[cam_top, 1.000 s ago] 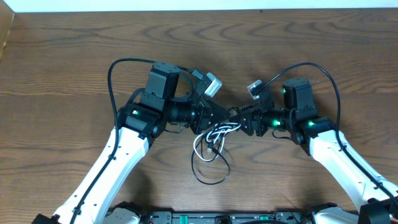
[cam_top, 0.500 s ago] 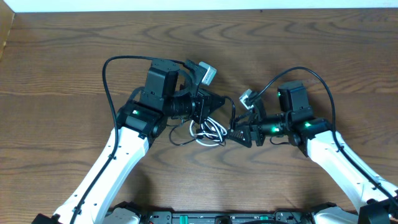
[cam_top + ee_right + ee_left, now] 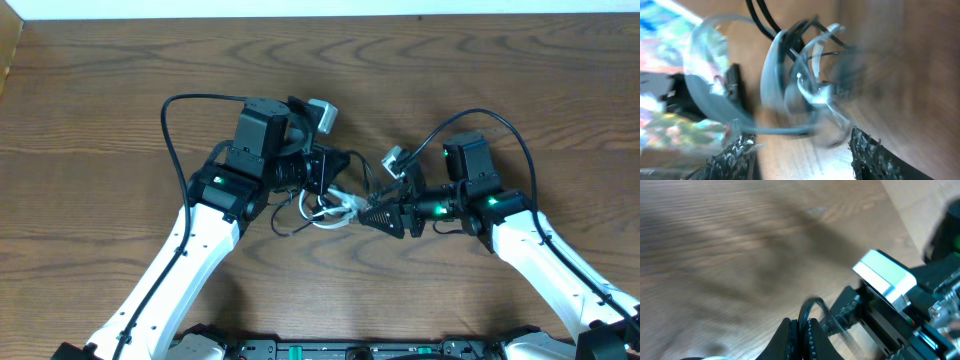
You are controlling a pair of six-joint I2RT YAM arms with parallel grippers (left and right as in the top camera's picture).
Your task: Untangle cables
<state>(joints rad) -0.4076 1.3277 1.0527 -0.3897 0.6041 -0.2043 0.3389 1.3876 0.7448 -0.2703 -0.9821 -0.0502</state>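
A tangle of a thin white cable (image 3: 335, 208) and a thin black cable (image 3: 290, 222) hangs from my left gripper above the wooden table, between the two arms. My left gripper (image 3: 335, 170) is shut on a loop of the black cable (image 3: 810, 311), seen pinched between its fingers (image 3: 801, 332) in the left wrist view. My right gripper (image 3: 375, 213) is open, its fingertips (image 3: 802, 150) just short of the tangle. The right wrist view shows blurred white cable loops (image 3: 810, 90) and black cable (image 3: 762, 20) ahead of the open fingers.
The right arm's grey wrist camera block (image 3: 885, 275) sits close in front of my left gripper. Thick black arm wires arc over each arm (image 3: 170, 130) (image 3: 500, 120). The table's far edge (image 3: 320, 15) runs along the top.
The cable bundle has been drawn up and left from a long hanging loop into a tight bunch. My left gripper shifted slightly; the right gripper moved left and down toward the tangle.
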